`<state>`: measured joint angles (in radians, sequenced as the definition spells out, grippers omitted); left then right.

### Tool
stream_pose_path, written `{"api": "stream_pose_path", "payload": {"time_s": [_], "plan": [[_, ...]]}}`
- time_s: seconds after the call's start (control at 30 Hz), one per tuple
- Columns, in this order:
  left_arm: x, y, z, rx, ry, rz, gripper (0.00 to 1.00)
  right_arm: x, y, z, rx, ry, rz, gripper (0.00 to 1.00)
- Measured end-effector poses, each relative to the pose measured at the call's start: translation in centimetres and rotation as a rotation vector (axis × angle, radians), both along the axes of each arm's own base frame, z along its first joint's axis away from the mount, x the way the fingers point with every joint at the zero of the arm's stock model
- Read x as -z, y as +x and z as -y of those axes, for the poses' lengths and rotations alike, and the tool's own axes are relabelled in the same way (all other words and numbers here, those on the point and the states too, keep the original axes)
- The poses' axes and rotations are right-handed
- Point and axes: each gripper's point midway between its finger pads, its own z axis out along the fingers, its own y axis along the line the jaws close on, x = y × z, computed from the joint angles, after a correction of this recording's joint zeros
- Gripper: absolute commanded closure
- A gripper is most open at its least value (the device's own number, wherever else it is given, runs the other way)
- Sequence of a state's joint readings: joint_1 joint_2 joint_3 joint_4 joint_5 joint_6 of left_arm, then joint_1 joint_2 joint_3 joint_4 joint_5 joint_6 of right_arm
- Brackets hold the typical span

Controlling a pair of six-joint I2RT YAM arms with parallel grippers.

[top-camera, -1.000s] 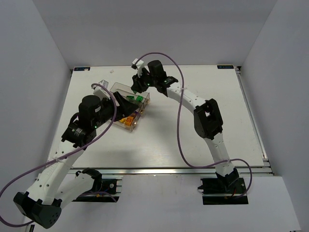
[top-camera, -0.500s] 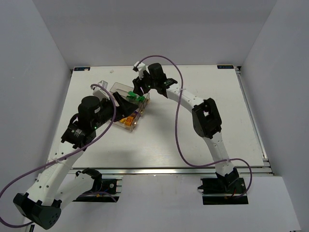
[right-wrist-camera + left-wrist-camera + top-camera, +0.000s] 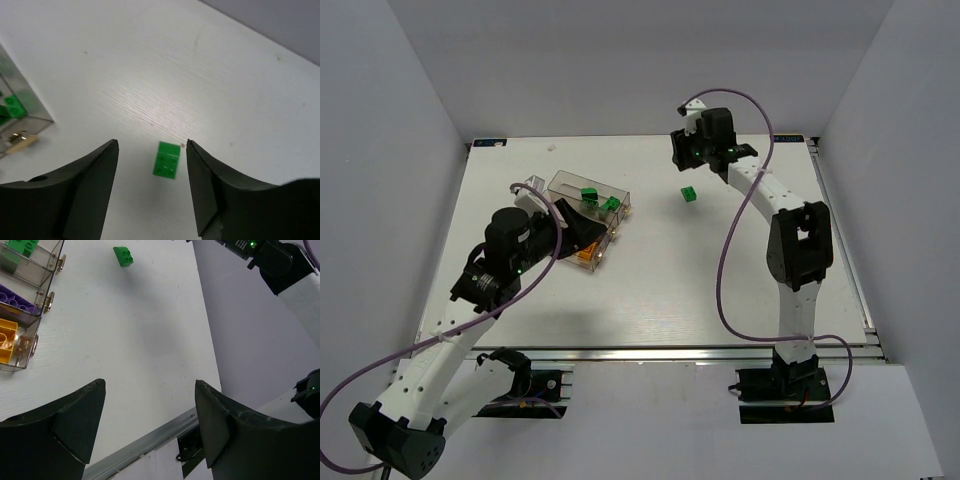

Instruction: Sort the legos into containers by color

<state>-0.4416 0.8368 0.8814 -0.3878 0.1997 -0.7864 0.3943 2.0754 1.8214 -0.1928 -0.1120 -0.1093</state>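
Note:
The containers (image 3: 592,212) are a clear stepped block at the table's left middle. They hold green bricks (image 3: 588,192), a purple brick (image 3: 15,297) and a yellow brick (image 3: 7,340) in separate bins. One loose green lego (image 3: 689,193) lies on the table to their right; it also shows in the left wrist view (image 3: 123,255). My right gripper (image 3: 684,163) is open and empty well above this green lego (image 3: 167,159), which lies below its fingers (image 3: 152,146). My left gripper (image 3: 582,228) is open and empty (image 3: 149,390) beside the containers' near side.
The containers' edge shows at the left of the right wrist view (image 3: 17,117). The table's metal front rail (image 3: 150,432) runs below my left gripper. White walls enclose the table on three sides.
My right gripper has swung from over the containers to the right and now hovers over the loose green lego. My left arm has shifted slightly toward the near edge.

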Motion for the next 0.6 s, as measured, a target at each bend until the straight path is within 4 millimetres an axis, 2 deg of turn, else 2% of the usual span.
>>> {"api": "stream_pose_path", "payload": {"time_s": [0.03, 0.1, 0.17, 0.33, 0.47, 0.6], "plan": [[0.1, 0.0, 0.0, 0.001, 0.000, -0.002, 0.18, 0.9, 0.2, 1.2, 0.022, -0.018, -0.019, 0.31], [0.3, 0.0, 0.1, 0.003, 0.002, -0.007, 0.18, 2.9, 0.3, 3.1, 0.045, -0.061, -0.058, 0.28], [0.3, 0.1, 0.1, 0.004, 0.001, -0.007, 0.18, 4.9, 0.3, 4.0, 0.050, -0.093, -0.094, 0.24], [0.6, 0.2, 0.2, 0.006, 0.005, -0.016, 0.18, 9.4, 0.2, 4.0, 0.021, -0.143, -0.157, 0.23], [0.7, 0.2, 0.2, 0.006, 0.006, -0.019, 0.18, 12.5, -0.3, 4.0, 0.001, -0.172, -0.214, 0.26], [0.8, 0.2, 0.2, 0.005, 0.008, -0.023, 0.18, 13.7, -0.3, 4.2, -0.002, -0.191, -0.227, 0.30]]}}
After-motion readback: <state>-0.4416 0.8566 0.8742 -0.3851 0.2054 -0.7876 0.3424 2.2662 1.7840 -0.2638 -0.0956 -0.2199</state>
